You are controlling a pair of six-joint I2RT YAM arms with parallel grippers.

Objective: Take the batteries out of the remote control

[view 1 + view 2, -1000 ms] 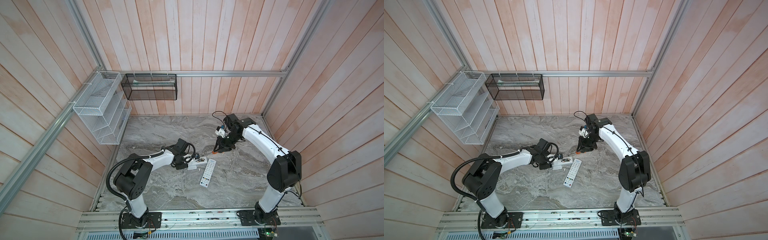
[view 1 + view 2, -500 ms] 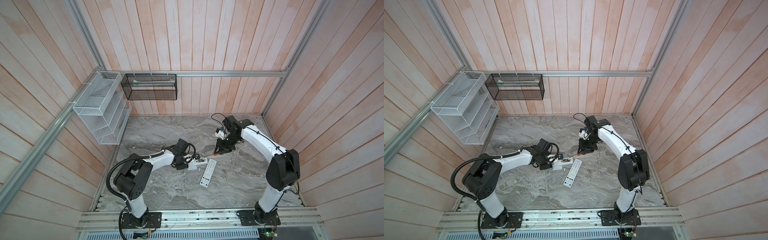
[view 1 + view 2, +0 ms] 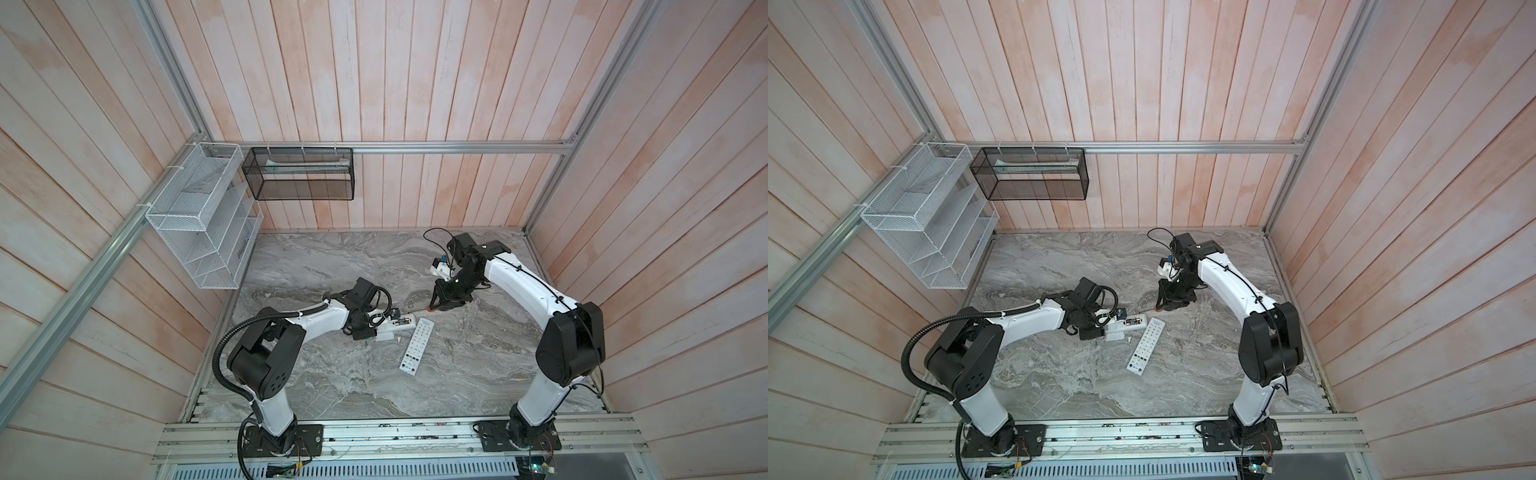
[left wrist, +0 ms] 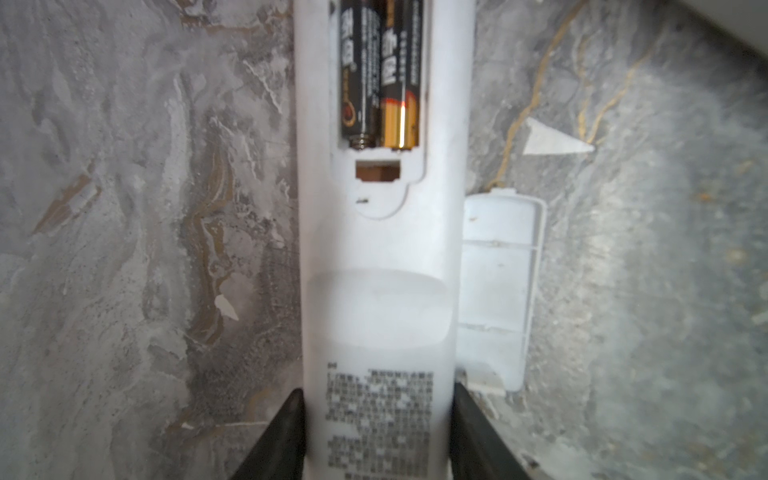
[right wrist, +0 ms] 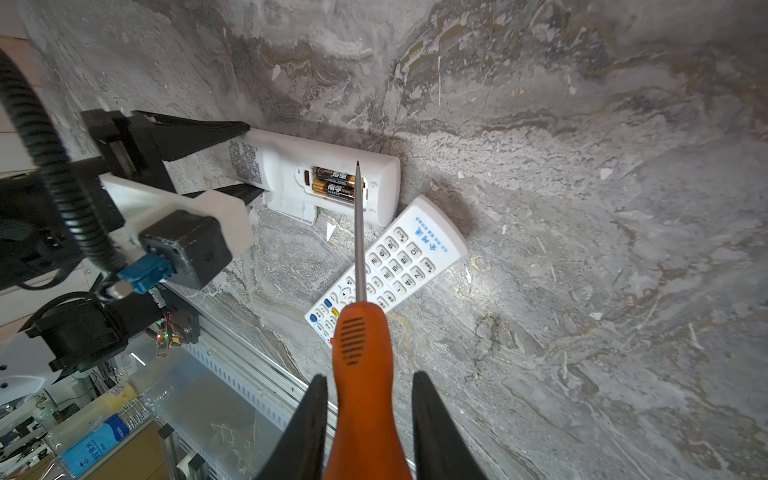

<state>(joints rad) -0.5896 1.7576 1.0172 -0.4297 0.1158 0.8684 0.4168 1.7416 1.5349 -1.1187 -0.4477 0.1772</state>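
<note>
A white remote control (image 4: 382, 249) lies back-up on the marble table, and my left gripper (image 4: 378, 399) is shut on its printed end. Its battery compartment is open, with two dark, gold-ended batteries (image 4: 380, 75) side by side inside. The white battery cover (image 4: 498, 291) lies on the table beside it. My right gripper (image 5: 365, 382) is shut on the orange-handled screwdriver (image 5: 361, 353), whose thin shaft points at the batteries (image 5: 334, 183), the tip over the compartment's far end. In both top views the grippers face each other across the remote control (image 3: 401, 323) (image 3: 1133, 322).
A second white remote (image 3: 417, 345), buttons up, lies just in front of the held one, under the screwdriver shaft in the right wrist view. A white wire rack (image 3: 199, 232) hangs on the left wall and a black mesh basket (image 3: 299, 174) on the back wall.
My right gripper has brought the screwdriver slightly nearer the held remote. The left arm and its remote have stayed still.
</note>
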